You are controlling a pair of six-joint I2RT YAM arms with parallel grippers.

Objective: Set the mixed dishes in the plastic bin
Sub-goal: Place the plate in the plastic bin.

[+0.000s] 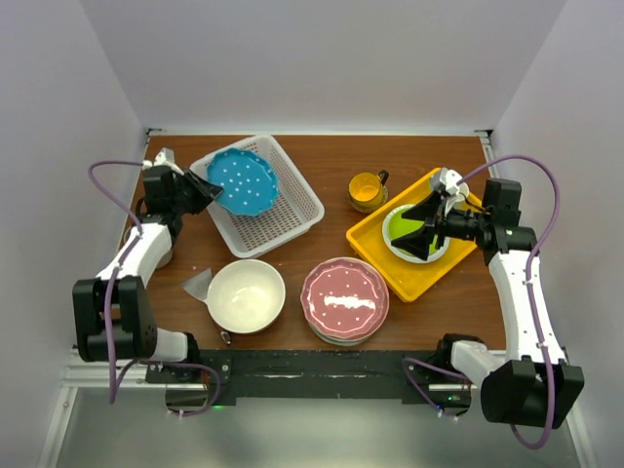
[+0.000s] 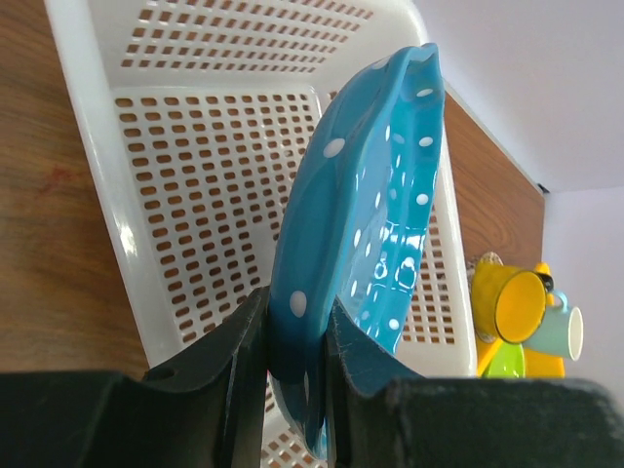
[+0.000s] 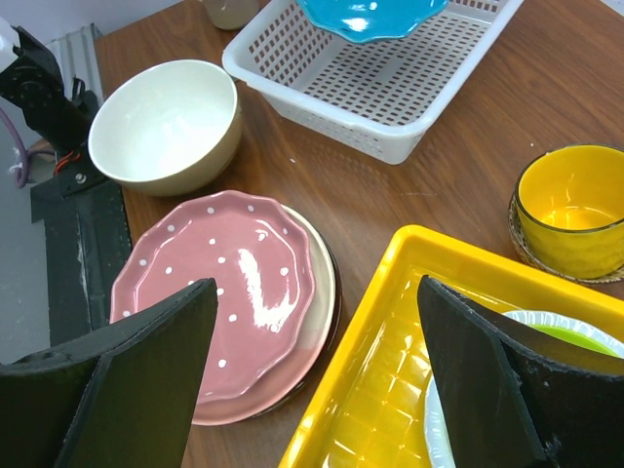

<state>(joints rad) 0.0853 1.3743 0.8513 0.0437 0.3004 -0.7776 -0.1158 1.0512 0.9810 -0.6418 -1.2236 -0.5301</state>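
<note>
My left gripper [image 1: 207,187] [image 2: 297,341] is shut on the rim of the blue white-dotted plate [image 1: 244,182] [image 2: 375,224], which tilts on edge over the white plastic bin [image 1: 292,222] [image 2: 107,224] [image 3: 390,93]. The pink dotted plate [image 1: 344,297] [image 3: 219,292] tops a stack on the table in front of the bin. A large cream bowl [image 1: 246,295] [image 3: 166,117] stands to its left. The yellow mug [image 1: 366,191] [image 3: 570,210] sits on a coaster. My right gripper [image 1: 417,229] [image 3: 317,292] hangs open above the middle of the yellow tray, holding nothing.
The yellow tray [image 1: 390,265] [image 3: 409,390] at the right holds a lime-green white-rimmed plate [image 1: 409,224] [image 3: 575,336] and a pale teal cup with a white inside [image 2: 561,331]. A pale translucent scrap [image 1: 198,286] lies left of the cream bowl.
</note>
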